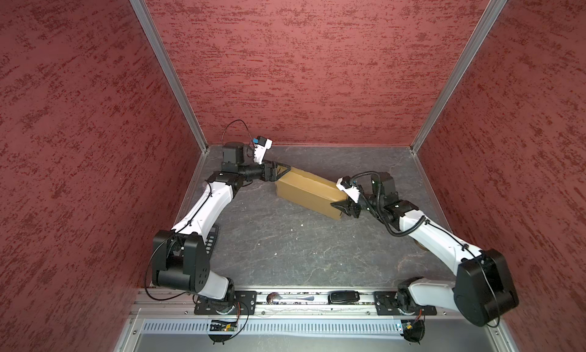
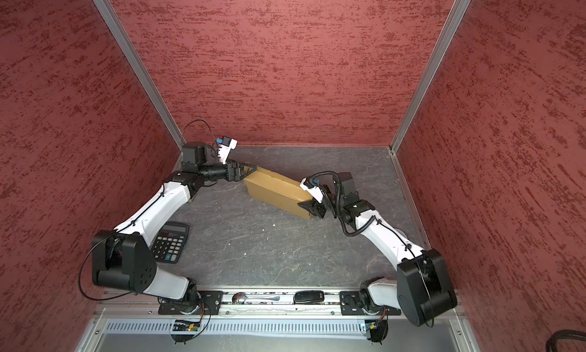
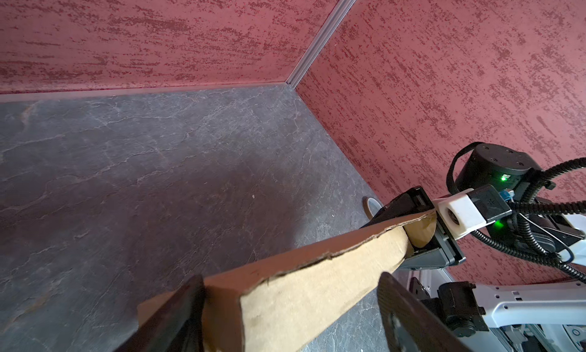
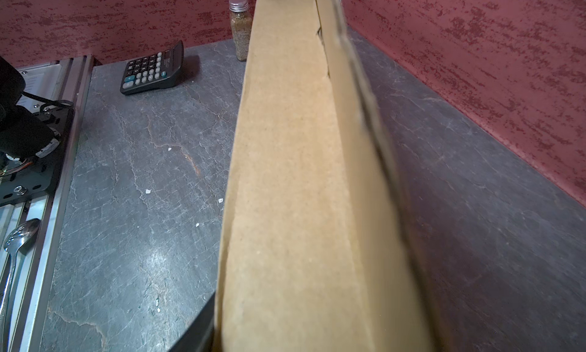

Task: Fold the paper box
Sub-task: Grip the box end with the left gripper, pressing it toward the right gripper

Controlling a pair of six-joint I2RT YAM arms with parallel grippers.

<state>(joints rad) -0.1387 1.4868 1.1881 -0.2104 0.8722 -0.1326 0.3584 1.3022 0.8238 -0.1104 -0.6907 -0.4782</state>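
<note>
The paper box [image 1: 309, 188] [image 2: 279, 188], tan cardboard folded into a long closed block, lies slanted at the back middle of the grey table in both top views. My left gripper [image 1: 285, 169] [image 3: 288, 280] is open and straddles the box's far-left end. One of its fingers [image 3: 187, 299] rests against the box's side; the other finger [image 3: 399, 306] stands clear of it, with table showing in the gap. My right gripper [image 1: 337, 207] [image 2: 305, 207] is shut on the box's near-right end. In the right wrist view the box [image 4: 291, 176] fills the space between the jaws, and a finger [image 4: 199, 328] presses its side.
A black calculator [image 2: 169, 242] [image 4: 153, 68] lies at the left by the left arm. A spice jar [image 4: 240, 30] stands near the wall beyond it. A tape roll [image 3: 371, 204] lies by the right wall. A spoon [image 1: 285, 298] and a black object [image 1: 344, 296] rest on the front rail.
</note>
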